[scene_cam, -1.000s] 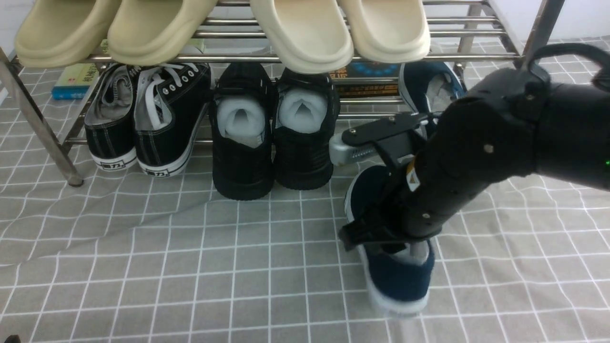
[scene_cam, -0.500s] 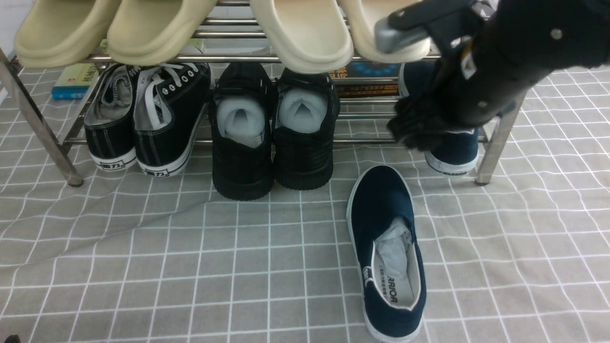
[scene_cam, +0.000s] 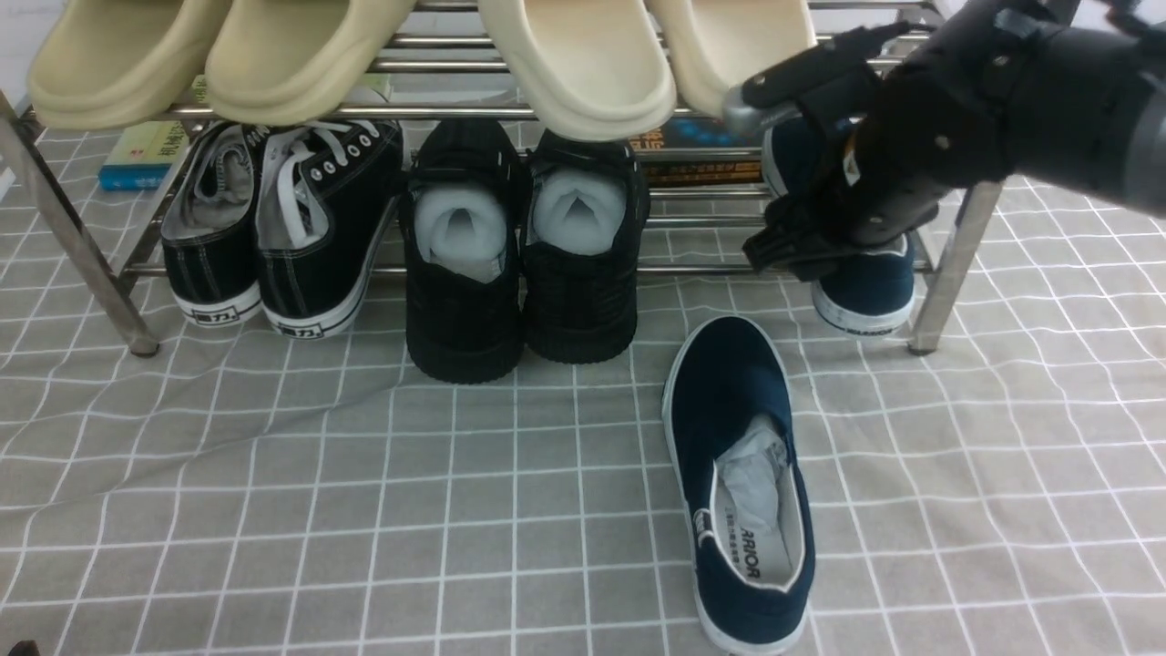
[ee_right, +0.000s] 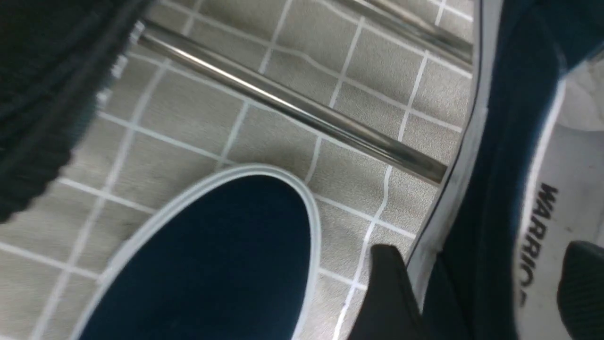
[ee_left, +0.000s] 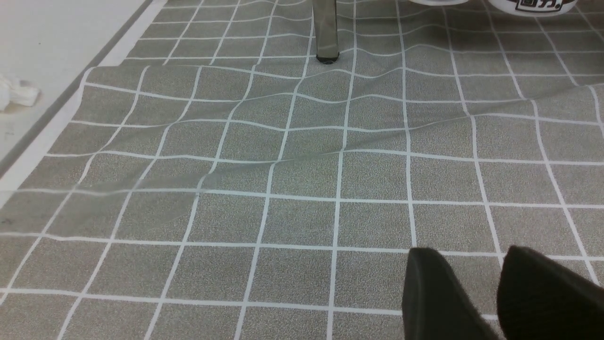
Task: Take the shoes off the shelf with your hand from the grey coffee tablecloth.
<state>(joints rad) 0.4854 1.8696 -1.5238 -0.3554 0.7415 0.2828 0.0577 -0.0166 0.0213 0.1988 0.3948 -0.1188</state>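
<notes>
One navy slip-on shoe (scene_cam: 738, 456) lies on the grey gridded tablecloth (scene_cam: 364, 510) in front of the shelf (scene_cam: 692, 111); its toe shows in the right wrist view (ee_right: 212, 255). The other navy shoe (scene_cam: 865, 282) stands on the lower tier at the right. My right gripper (scene_cam: 820, 246) is over that shoe and partly hides it. In the right wrist view the gripper (ee_right: 483, 252) is open, with one finger outside the shoe (ee_right: 500, 141) and one over its "WARRIOR" insole. My left gripper (ee_left: 472, 257) is open and empty above the cloth (ee_left: 283, 189).
Black lace-up sneakers (scene_cam: 273, 228) and all-black shoes with white stuffing (scene_cam: 519, 264) fill the lower tier to the left. Beige slippers (scene_cam: 565, 64) overhang the top tier. The shelf's right leg (scene_cam: 947, 273) stands beside my right arm. Books (scene_cam: 146, 150) lie behind.
My right gripper let go of the navy shoe on the cloth, rose to the shelf's right end, and has now come down around the side of the second navy shoe.
</notes>
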